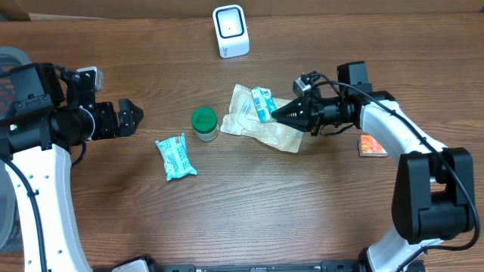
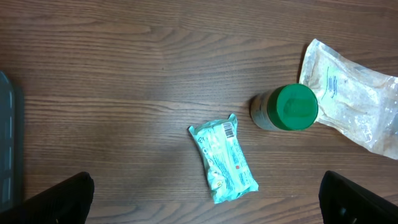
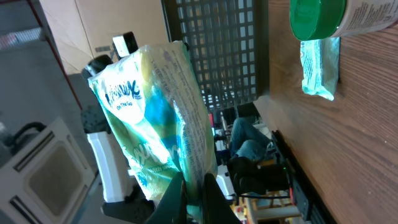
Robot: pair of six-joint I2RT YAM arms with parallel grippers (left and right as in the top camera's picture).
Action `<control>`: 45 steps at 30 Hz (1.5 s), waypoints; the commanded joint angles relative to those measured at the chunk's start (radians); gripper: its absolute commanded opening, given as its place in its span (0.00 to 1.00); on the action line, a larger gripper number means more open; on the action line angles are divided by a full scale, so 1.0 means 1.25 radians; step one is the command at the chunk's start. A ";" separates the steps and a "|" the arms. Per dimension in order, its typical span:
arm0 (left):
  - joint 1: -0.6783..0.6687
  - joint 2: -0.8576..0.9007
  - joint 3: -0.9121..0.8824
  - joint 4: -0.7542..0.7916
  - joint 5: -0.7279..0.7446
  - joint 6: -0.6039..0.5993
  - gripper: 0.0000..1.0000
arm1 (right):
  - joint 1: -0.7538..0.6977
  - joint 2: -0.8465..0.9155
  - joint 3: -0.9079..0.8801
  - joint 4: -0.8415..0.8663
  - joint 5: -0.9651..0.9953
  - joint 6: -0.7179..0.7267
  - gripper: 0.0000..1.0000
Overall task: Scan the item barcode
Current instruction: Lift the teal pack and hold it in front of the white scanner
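My right gripper [image 1: 277, 113] is shut on a small green-and-white packet [image 1: 262, 103], pinching its edge and holding it over a clear plastic bag [image 1: 266, 130]. The right wrist view shows the packet [image 3: 158, 112] standing up from the shut gripper [image 3: 194, 186]; no barcode shows on the side I see. The white scanner [image 1: 231, 30] stands at the table's far edge, apart from the packet. My left gripper [image 1: 130, 119] is open at the left with nothing in it; in its own view the gripper [image 2: 206, 186] hangs above a teal packet [image 2: 224, 163].
A green-lidded jar [image 1: 204, 123] stands beside the clear bag [image 2: 351, 99], and the teal packet [image 1: 175, 156] lies to their front left. An orange flat pack [image 1: 371, 145] lies under the right arm. A grey bin [image 1: 7, 57] sits at the left edge.
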 commanded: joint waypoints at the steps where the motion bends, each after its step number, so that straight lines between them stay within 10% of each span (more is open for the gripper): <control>1: -0.003 0.001 0.005 0.001 0.001 0.012 1.00 | -0.007 -0.013 0.011 0.003 -0.031 0.027 0.04; 10: -0.003 0.001 0.005 0.001 0.001 0.012 1.00 | 0.002 -0.013 0.011 0.026 0.045 0.016 0.04; 23: -0.003 0.001 0.005 0.001 0.001 0.012 1.00 | 0.204 -0.013 0.069 -0.153 0.822 -0.021 0.04; 31: -0.003 0.001 0.005 0.001 0.001 0.012 1.00 | 0.347 -0.013 0.446 -0.399 1.425 -0.068 0.04; 39: -0.003 0.001 0.005 0.001 0.001 0.012 1.00 | 0.397 0.047 0.465 0.045 1.687 -0.284 0.04; 45: -0.003 0.001 0.005 0.000 0.001 0.012 1.00 | 0.382 0.218 0.465 0.449 1.694 -0.654 0.04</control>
